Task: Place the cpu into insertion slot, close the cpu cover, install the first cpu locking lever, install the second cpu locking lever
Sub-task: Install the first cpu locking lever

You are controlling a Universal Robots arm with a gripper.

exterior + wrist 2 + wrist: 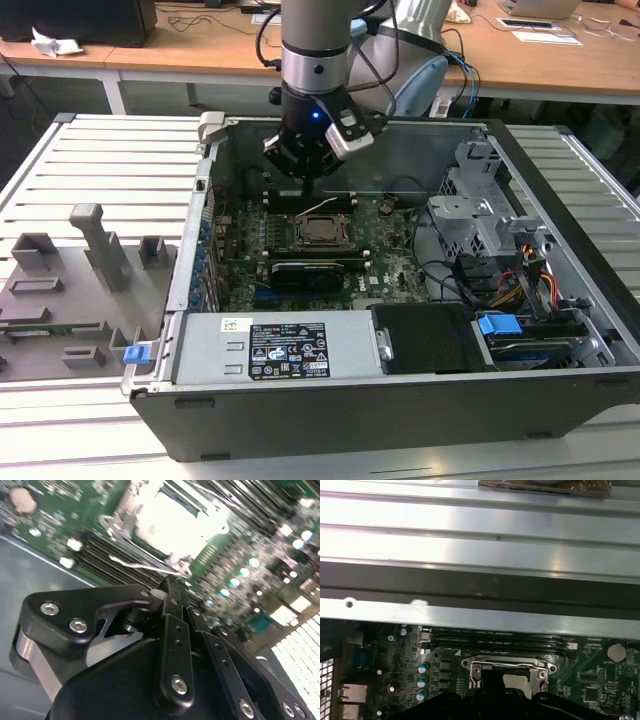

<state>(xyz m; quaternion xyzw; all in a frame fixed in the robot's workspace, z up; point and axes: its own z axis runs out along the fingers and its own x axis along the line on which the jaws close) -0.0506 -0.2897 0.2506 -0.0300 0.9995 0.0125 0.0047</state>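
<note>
The insertion slot sits mid-motherboard, with the cpu lying in it as a silver square. The cpu cover lies flat around it as a metal frame; in the second wrist view the slot is washed out bright. A thin wire locking lever stands slanted up off the socket's far side. My gripper hangs just above that side, its fingers pressed together. In the second wrist view the lever runs up to the gripper tip; I cannot tell whether they touch.
The open case holds a labelled power supply in front, a metal drive cage and cables at the exterior view's right, and a black card just before the socket. Memory slots lie beside the socket. A grey fixture tray sits outside.
</note>
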